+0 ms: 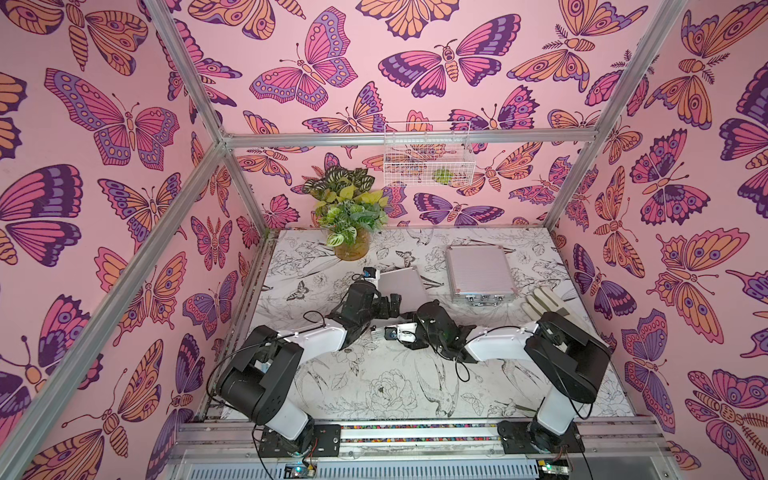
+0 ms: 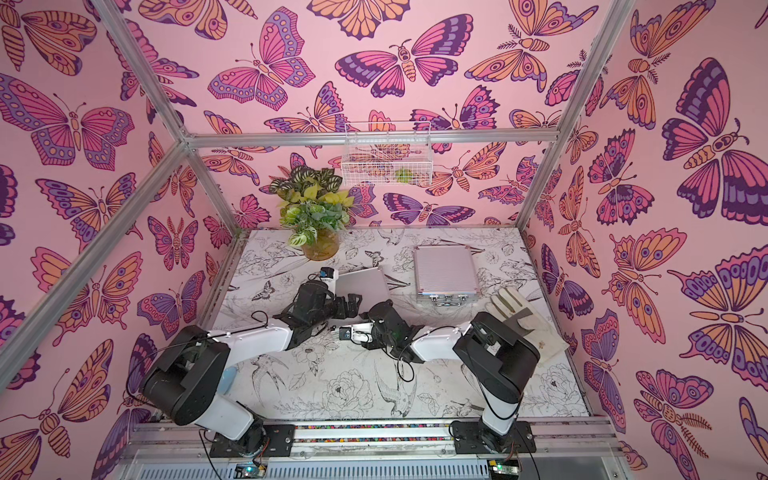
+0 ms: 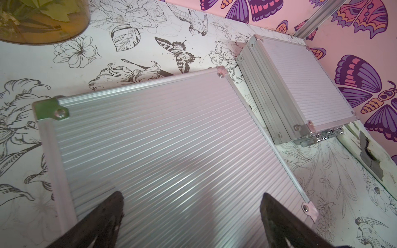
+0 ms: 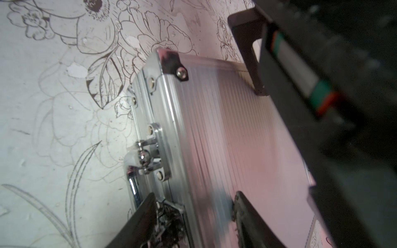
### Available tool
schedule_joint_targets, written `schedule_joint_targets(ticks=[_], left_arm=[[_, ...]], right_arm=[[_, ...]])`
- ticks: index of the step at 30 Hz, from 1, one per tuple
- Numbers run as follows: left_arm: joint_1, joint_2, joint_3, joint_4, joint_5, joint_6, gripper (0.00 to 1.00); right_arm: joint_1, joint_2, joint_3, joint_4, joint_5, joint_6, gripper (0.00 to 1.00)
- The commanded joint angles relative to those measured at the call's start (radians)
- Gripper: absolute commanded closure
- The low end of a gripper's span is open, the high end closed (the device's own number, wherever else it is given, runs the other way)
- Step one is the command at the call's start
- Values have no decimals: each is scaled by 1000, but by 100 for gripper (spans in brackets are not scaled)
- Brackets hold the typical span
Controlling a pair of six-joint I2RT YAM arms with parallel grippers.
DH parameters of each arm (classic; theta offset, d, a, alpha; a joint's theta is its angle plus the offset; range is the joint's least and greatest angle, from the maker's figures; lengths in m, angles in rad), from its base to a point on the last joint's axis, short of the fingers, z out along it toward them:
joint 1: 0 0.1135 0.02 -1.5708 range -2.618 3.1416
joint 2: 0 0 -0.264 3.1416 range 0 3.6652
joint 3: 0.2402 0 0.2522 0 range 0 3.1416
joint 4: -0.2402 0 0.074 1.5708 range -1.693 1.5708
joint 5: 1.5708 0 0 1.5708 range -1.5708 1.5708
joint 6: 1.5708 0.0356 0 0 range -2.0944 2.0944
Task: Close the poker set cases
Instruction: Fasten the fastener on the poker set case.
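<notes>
1. Two cases are lying on the table [image 1: 395,386]. In both top views the near case [image 1: 405,282] [image 2: 365,282] is sitting at mid-frame, half hidden under the arms. The far case [image 1: 478,270] [image 2: 444,270] is lying up and to the right of it, the two apart.
2. The far case is lying flat and shut, its handle [image 1: 482,300] pointing toward the bottom of the frame. Both grippers are standing away from it.
3. The left gripper [image 1: 390,300] is hanging over the lower left part of the near case's lid. In the left wrist view this gripper [image 3: 193,196] is spreading its fingers wide above the ribbed lid [image 3: 161,150] and pinching nothing.
4. The right gripper [image 4: 194,194] is working at the near case's front edge. One finger [image 4: 146,214] is sitting by the front wall beside the handle [image 4: 131,186], and the other finger [image 4: 247,214] is lying over the lid, so the edge is running between them. Whether they are squeezing it I cannot tell, since the view is blurring.
5. The near case's lid [image 4: 225,128] is lying down, or very nearly down, on its base.
</notes>
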Motion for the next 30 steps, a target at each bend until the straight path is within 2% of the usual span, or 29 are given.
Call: schedule_joint_targets(ticks=[1, 9, 21, 24, 30], left_arm=[[7, 27, -49, -179, 10, -20, 0], [7, 24, -52, -179, 8, -19, 0], [10, 11, -60, -181, 1, -15, 0], [12, 12, -59, -180, 2, -11, 0], [16, 17, -58, -180, 7, -8, 1]], right_arm=[[-14, 56, 10, -238, 56, -43, 47], [-18, 55, 37, -343, 43, -95, 53], [-20, 96, 99, -461, 21, -136, 72], [-26, 105, 113, -479, 9, -141, 79], [-32, 111, 151, -506, -25, -146, 85]])
